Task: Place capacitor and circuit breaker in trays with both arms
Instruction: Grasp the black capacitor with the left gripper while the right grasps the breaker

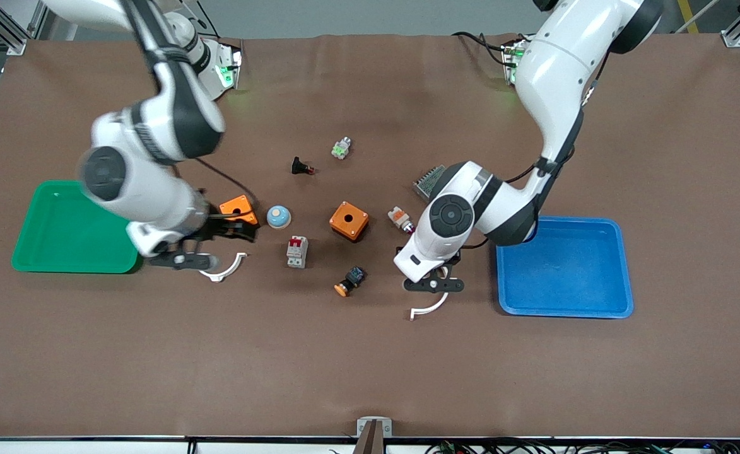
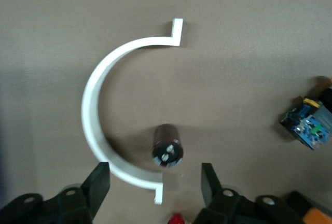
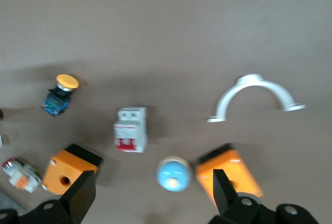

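Note:
The capacitor, a stubby dark cylinder, lies inside the curve of a white clamp in the left wrist view. It is hidden under the hand in the front view. My left gripper hangs open over it, beside the blue tray. The circuit breaker, white-grey with red levers, lies mid-table and shows in the right wrist view. My right gripper is open and empty, over a blue dome and an orange box, toward the right arm's end from the breaker.
A green tray lies at the right arm's end, a blue tray at the left arm's end. Between them lie a second orange box, an orange-capped button, a white-orange part, a black red-tipped part and another white clamp.

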